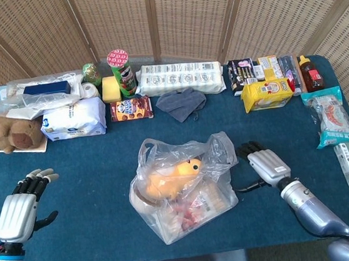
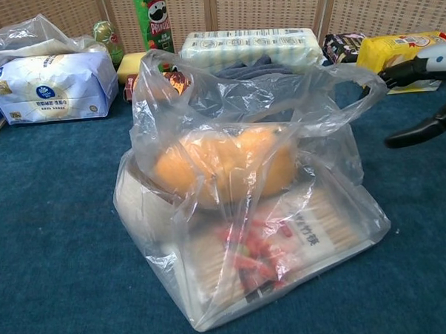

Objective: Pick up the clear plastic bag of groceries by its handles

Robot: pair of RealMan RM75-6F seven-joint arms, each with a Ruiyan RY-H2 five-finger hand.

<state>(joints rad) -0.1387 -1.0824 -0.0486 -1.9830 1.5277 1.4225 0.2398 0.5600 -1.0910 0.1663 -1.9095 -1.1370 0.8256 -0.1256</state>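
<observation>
Clear thin plastic grocery bag (image 1: 184, 189) sits mid-table on blue cloth (image 1: 89, 159), loaded, likely bottom-heavy. Film soft, slippery, tearable. Best hold: right handle loop (image 2: 353, 95). Right hand (image 1: 263, 165) beside loop, fingers apart, empty. Left hand (image 1: 21, 211) spread, well apart.

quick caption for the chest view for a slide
Right hand, fingers apart, at the handle of the clear plastic bag of groceries on the blue table.
</observation>
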